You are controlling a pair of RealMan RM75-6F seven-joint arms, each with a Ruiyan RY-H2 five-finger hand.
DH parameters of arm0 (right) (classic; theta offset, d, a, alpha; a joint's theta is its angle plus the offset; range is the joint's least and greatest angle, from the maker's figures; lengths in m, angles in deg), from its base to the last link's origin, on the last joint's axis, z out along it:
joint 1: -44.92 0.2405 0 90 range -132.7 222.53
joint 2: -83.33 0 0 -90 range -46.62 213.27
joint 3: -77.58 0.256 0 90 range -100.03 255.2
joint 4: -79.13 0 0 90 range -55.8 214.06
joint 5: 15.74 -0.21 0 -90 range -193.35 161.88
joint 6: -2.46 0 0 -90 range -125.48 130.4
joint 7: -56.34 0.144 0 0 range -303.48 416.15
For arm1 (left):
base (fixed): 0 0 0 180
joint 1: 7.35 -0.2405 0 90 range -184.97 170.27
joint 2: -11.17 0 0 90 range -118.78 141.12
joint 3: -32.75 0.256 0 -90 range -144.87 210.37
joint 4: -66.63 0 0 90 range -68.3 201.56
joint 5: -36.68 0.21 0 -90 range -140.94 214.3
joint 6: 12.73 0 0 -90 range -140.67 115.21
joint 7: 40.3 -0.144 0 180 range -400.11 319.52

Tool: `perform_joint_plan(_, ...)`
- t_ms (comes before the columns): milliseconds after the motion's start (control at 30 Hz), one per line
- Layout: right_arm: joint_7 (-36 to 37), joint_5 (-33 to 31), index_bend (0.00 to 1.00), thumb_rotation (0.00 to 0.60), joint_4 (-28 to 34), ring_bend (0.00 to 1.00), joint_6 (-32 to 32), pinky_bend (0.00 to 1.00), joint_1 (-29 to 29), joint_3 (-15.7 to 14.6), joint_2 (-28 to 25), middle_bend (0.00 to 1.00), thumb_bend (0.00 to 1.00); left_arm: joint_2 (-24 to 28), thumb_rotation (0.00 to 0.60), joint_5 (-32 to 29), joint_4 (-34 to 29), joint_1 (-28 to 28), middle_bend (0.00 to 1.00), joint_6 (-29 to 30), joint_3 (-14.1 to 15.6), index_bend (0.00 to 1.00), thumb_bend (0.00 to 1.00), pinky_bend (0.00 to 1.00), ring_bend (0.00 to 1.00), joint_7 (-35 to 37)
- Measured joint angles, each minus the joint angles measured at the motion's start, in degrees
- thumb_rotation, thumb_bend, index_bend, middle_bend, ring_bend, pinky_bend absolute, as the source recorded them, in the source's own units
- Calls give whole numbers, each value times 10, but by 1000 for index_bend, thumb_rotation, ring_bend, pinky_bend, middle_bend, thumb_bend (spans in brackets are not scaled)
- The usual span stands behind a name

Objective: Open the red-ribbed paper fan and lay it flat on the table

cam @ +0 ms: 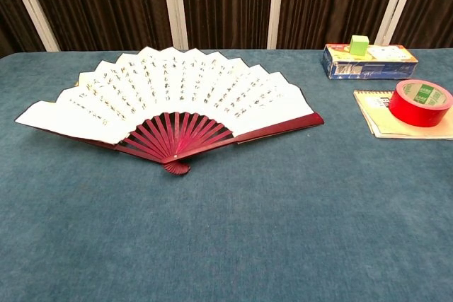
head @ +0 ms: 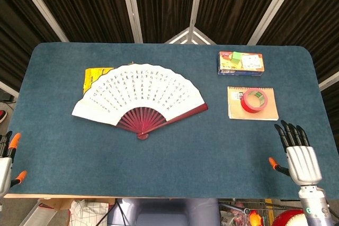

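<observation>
Red-ribbed white paper fan spread flat on blue surface, right hand and left hand empty, fingers apart.

- You see the paper fan fully spread, lying flat on the table, left of centre.
- Its white leaf carries dark script and arcs toward the far edge.
- Its red ribs converge at the pivot, pointing toward the near edge.
</observation>
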Motion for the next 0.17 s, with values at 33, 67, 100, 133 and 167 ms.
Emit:
perform_joint_plan(33, -6, 1, 65, 600, -1, 41, -2, 65, -3, 1, -1, 53, 237, 0, 600, 6, 1, -3, 0, 5, -1, 76, 85, 0, 0, 9)
perform_joint_plan(67, -10, 1, 65, 600, -2, 41, -2, 65, -6, 2, -1, 53, 237, 0, 600, 16, 4, -7, 0, 15, -2, 76, 85, 0, 0, 21)
perform_joint_plan(100, -13, 0, 65, 600, -2, 41, -3, 65, -9, 4, -2, 53, 237, 0, 600, 25, 8, -10, 0, 22, -3, 75, 85, 0, 0, 31)
perform_joint_plan(133, -15, -2, 65, 600, -1, 41, -4, 65, -13, 7, -2, 53, 238, -1, 600, 34, 13, -13, 0, 29, -4, 75, 85, 0, 0, 40)
perform_joint_plan(167, -14, -5, 65, 600, 0, 41, -5, 65, -16, 10, -3, 53, 238, -1, 600, 48, 22, -15, 0, 37, -5, 75, 85, 0, 0, 50)
